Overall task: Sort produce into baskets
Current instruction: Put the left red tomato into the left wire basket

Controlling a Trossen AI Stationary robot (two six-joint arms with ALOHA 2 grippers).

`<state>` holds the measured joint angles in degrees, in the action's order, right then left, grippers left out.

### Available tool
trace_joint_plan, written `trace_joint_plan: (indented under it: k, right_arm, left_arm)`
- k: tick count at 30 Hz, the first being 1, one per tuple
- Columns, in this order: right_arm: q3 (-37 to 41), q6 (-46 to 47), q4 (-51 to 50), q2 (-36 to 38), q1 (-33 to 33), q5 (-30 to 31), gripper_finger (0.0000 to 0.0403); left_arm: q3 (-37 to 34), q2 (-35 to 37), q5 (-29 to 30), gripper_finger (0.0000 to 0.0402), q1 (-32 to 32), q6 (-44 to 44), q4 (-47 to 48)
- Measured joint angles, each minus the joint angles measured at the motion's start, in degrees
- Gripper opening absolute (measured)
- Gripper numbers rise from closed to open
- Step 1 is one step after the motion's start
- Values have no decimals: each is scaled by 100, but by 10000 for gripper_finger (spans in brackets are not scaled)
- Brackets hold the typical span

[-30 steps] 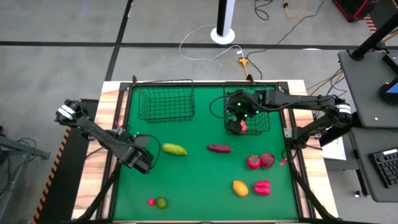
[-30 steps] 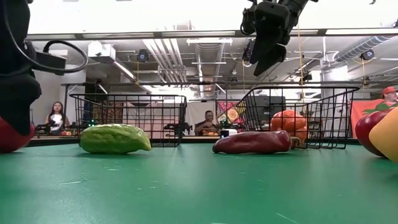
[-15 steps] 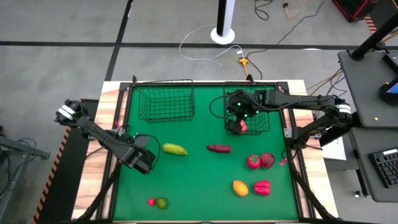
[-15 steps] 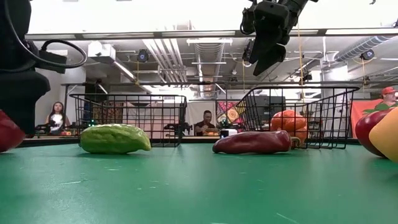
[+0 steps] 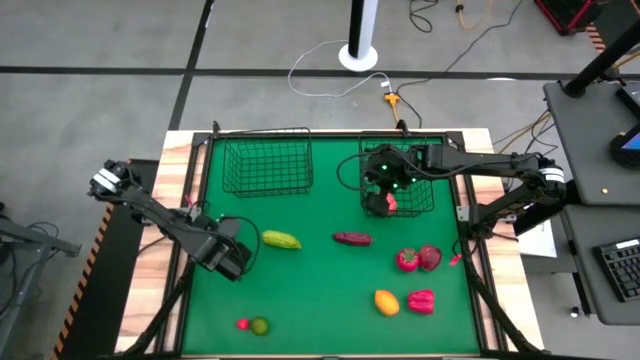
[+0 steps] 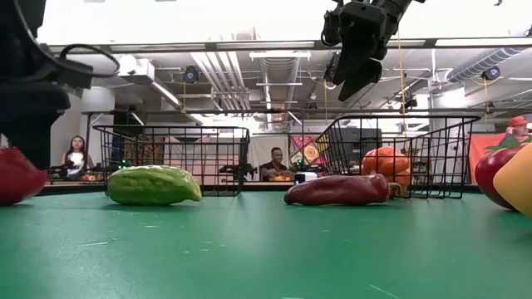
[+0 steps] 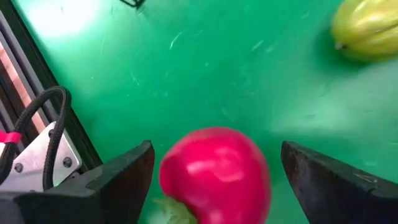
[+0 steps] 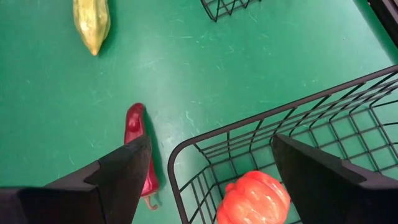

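Straddling a red round fruit (image 7: 214, 174) on the desk (image 5: 320, 290), the left pincer (image 7: 214, 180) gapes wide, empty; the right pincer (image 8: 211, 168), open and unladen, hangs above its basket (image 8: 311, 143), where an orange-red piece (image 8: 255, 198) lies.

Green table (image 5: 320, 300) carries two baskets (image 5: 266, 165) and scattered produce (image 5: 281, 240)

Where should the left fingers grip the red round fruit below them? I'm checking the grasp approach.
Across its round middle, coming straight down: the red fruit lies between the open left gripper fingers, and its smooth ball shape offers no better side.
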<state>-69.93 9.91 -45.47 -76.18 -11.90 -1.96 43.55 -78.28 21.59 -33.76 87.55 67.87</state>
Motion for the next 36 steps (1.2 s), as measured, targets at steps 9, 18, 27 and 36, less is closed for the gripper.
trace_joint_plan:
  k: [9, 18, 27, 36]
  right_arm:
    - [0, 12, 0, -2, 2, 0, 325]
    - [0, 68, -48, -20, -2, -286, 325]
    - [-2, -13, 176, -20, -11, -280, 325]
    - [3, -160, 315, -20, -11, -278, 325]
  left_arm:
    - [257, 1, -40, 329, -29, -276, -114]
    - [281, 2, -162, 329, -109, -567, -100]
    - [829, 3, 214, 330, -129, -911, 12]
    - [1292, 5, 198, 330, -166, -1532, 15]
